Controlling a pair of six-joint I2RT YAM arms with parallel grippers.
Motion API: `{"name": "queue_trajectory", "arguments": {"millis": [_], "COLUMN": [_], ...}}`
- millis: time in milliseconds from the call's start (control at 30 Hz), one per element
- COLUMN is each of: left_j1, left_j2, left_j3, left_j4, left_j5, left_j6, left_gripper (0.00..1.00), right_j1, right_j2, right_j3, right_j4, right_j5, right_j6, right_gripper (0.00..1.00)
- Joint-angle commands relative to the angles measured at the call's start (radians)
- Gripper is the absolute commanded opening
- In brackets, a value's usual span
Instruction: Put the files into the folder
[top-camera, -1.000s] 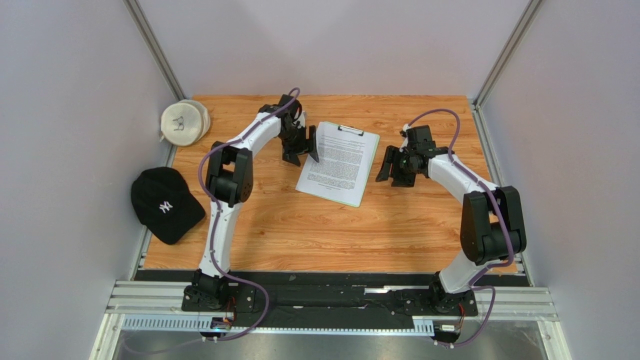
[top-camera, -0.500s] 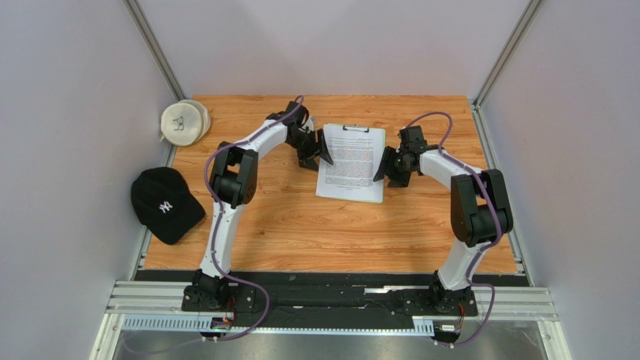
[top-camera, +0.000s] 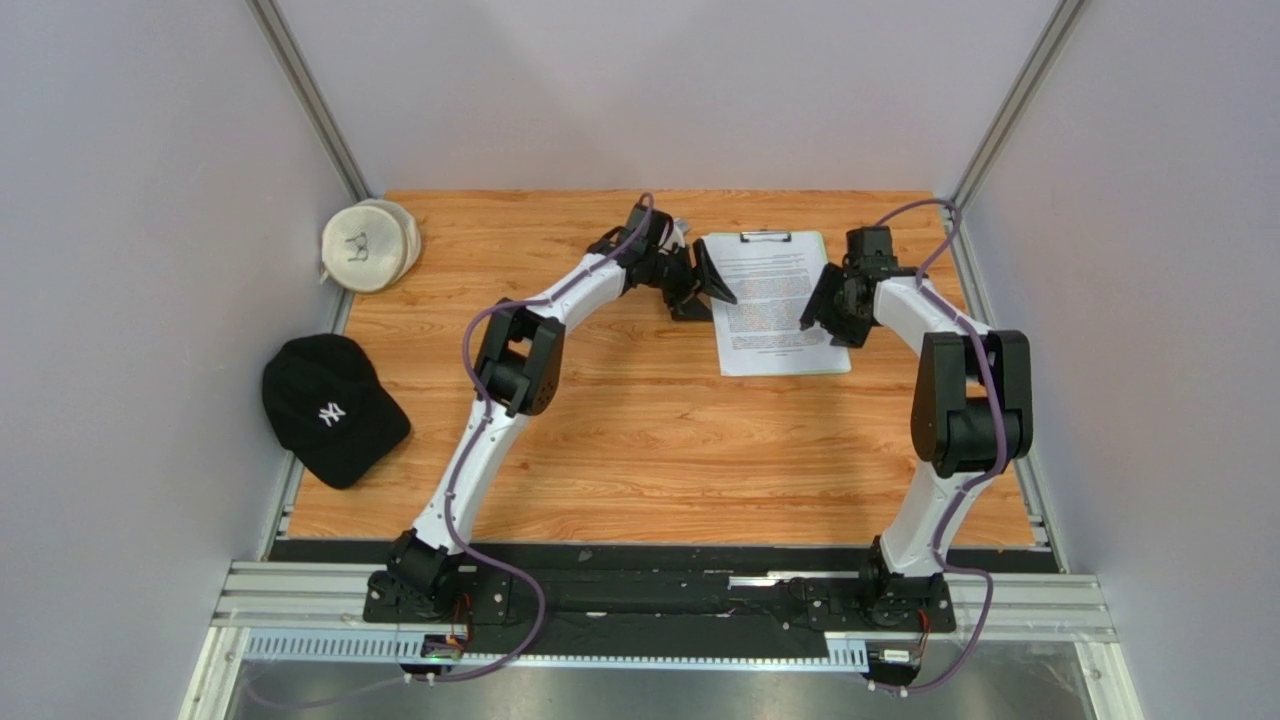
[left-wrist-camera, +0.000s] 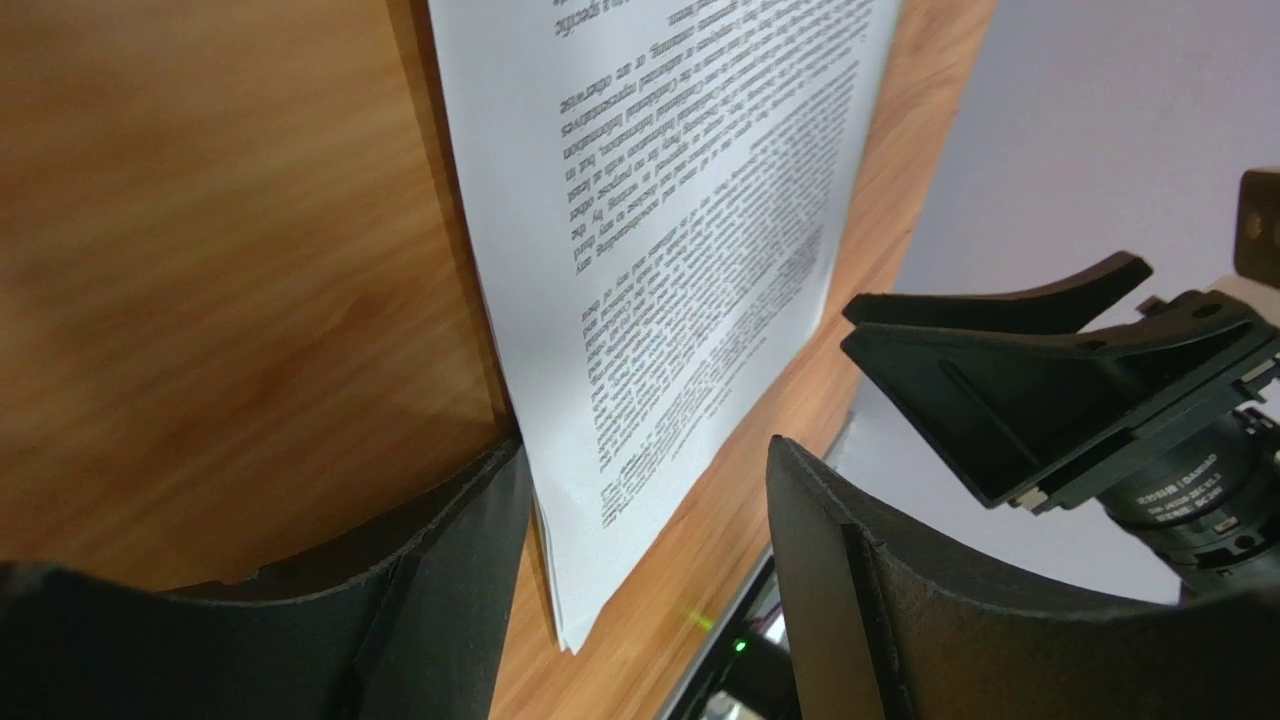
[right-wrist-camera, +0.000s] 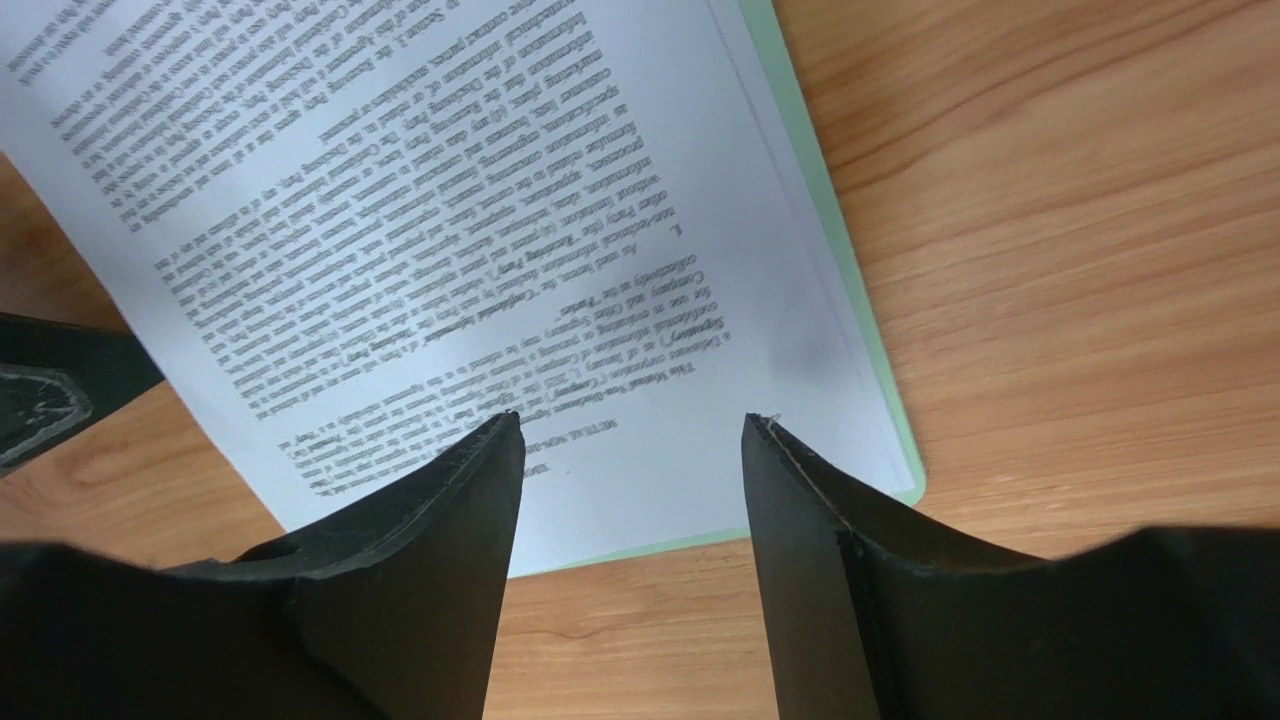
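White printed files (top-camera: 774, 308) lie flat on the pale green folder (right-wrist-camera: 879, 375), far on the table (top-camera: 601, 435) and right of its middle. The metal clip (top-camera: 766, 236) sits at the far short edge. In the right wrist view a thin green margin shows beside and below the sheets.

At the stack's left edge, the left gripper (top-camera: 703, 281) has its jaws parted. In its wrist view one finger (left-wrist-camera: 451, 600) is over the wood and the other (left-wrist-camera: 872, 600) over the paper side, with the sheet's edge running through the gap. It pinches nothing.

On the right edge the right gripper (top-camera: 824, 305) also stands open and holds nothing. Its two fingers (right-wrist-camera: 436, 570) are over the lower part of the top sheet; whether they touch it I cannot tell.

A black cap (top-camera: 334, 408) and a pale round fabric item (top-camera: 371, 245) lie at the table's left side, well apart from the folder.
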Motion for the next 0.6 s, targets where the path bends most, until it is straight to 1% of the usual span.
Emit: {"name": "queue_trajectory", "arguments": {"millis": [0,33,100,133,200,233,267,300,333,367,400,433,467,500,533,567], "left_j1": [-0.042,-0.042,-0.026,-0.019,0.006,0.023,0.029,0.035,0.04,0.046,0.047,0.047,0.041,0.038,0.028,0.021], "left_j2": [0.165,0.187,0.204,0.193,0.135,0.113,0.06,0.022,-0.02,-0.125,-0.188,-0.256,-0.404,-0.483,-0.564,-0.726], "left_j3": [0.192,0.268,0.286,0.261,0.234,0.223,0.218,0.192,0.166,0.131,0.088,-0.012,-0.074,-0.137,-0.262,-0.324], "left_j4": [0.15,0.139,0.142,0.148,0.136,0.115,0.037,-0.005,-0.049,-0.138,-0.175,-0.206,-0.24,-0.251,-0.255,-0.267], "left_j5": [-0.024,-0.03,-0.042,-0.049,-0.065,-0.064,-0.064,-0.064,-0.067,-0.078,-0.117,-0.145,-0.174,-0.226,-0.245,-0.26], "left_j6": [-0.138,-0.144,-0.176,-0.18,-0.146,-0.105,-0.08,-0.054,0.002,0.035,0.067,0.143,0.18,0.216,0.271,0.293], "left_gripper": [0.69,0.7,0.74,0.76,0.8,0.81,0.82,0.82,0.83,0.83,0.84,0.85,0.85,0.85,0.86,0.86], "right_j1": [-0.031,-0.029,-0.031,-0.031,-0.031,-0.031,-0.02,-0.008,0.006,0.043,0.067,0.095,0.159,0.196,0.234,0.303], "right_j2": [-0.064,-0.08,-0.136,-0.159,-0.228,-0.253,-0.277,-0.334,-0.359,-0.389,-0.441,-0.471,-0.5,-0.527,-0.591,-0.621], "right_j3": [0.104,0.11,0.122,0.121,0.104,0.092,0.08,0.049,0.035,0.017,0.004,-0.019,-0.028,-0.039,-0.048,-0.049], "right_j4": [-0.026,-0.035,-0.059,-0.067,-0.096,-0.107,-0.116,-0.138,-0.148,-0.159,-0.187,-0.208,-0.228,-0.265,-0.283,-0.308], "right_j5": [0.09,0.086,0.065,0.026,0.014,0.009,0.012,0.018,0.024,0.026,0.034,0.087,0.107,0.123,0.158,0.176], "right_j6": [-0.057,-0.063,-0.073,-0.076,-0.08,-0.086,-0.096,-0.096,-0.094,-0.093,-0.094,-0.09,-0.088,-0.083,-0.079,-0.076], "right_gripper": [0.6,0.6,0.61,0.61,0.63,0.63,0.65,0.66,0.66,0.67,0.67,0.67,0.67,0.67,0.67,0.67]}}
